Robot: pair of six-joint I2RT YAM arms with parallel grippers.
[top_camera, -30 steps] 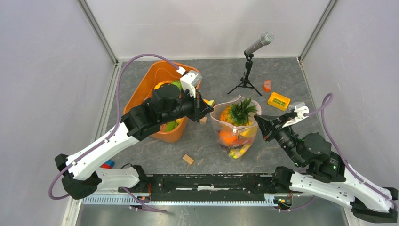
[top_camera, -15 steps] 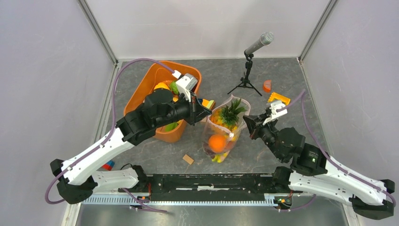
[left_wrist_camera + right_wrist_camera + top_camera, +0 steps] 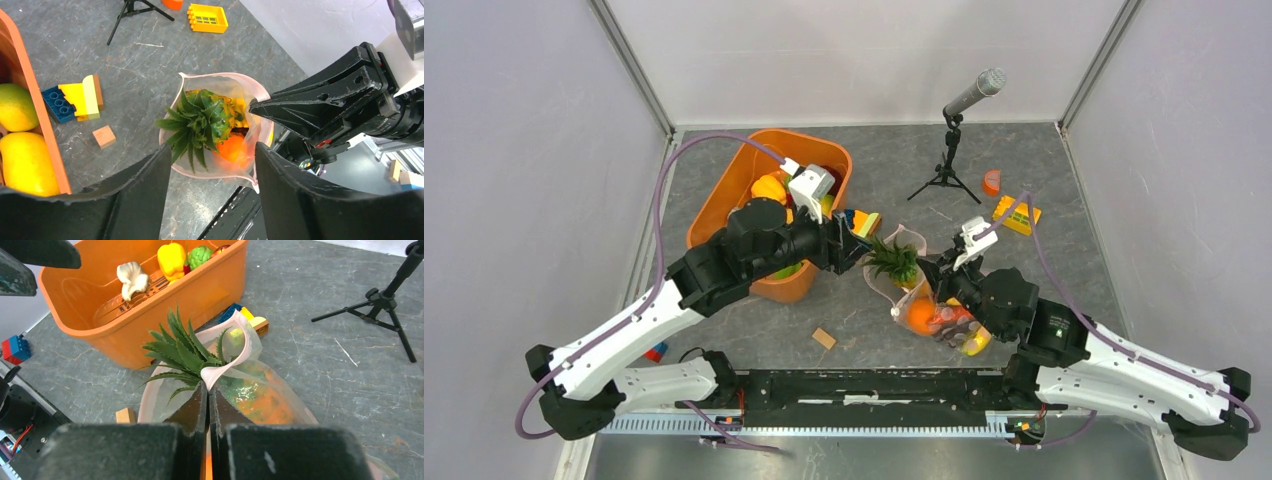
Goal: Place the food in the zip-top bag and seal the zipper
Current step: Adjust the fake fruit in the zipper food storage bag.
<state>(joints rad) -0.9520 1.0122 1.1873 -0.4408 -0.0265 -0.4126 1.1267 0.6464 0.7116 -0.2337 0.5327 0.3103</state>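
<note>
The clear zip-top bag (image 3: 886, 288) hangs tilted, with its mouth gaping towards the orange tub. Food sits inside it: a pineapple with a green crown (image 3: 200, 125) and an orange fruit (image 3: 231, 148). My right gripper (image 3: 210, 387) is shut on the pink zipper (image 3: 235, 352) at the bag's rim. In the top view that gripper (image 3: 934, 270) sits just right of the crown. My left gripper (image 3: 212, 182) is open and empty, a little way off the bag's other side. More food lies in the tub, including yellow fruit (image 3: 22, 160) and a yellow pepper (image 3: 171, 257).
The orange tub (image 3: 724, 195) stands at the left under my left arm. Coloured blocks (image 3: 861, 222) lie by its corner and a wooden block (image 3: 824, 338) sits near the front. At the back right are a microphone tripod (image 3: 946, 175), a yellow block (image 3: 1016, 213) and an orange piece (image 3: 991, 182).
My left gripper has opened and let go of the bag's rim. My right gripper has pulled the bag left and nearer, so its body now trails towards the right arm.
</note>
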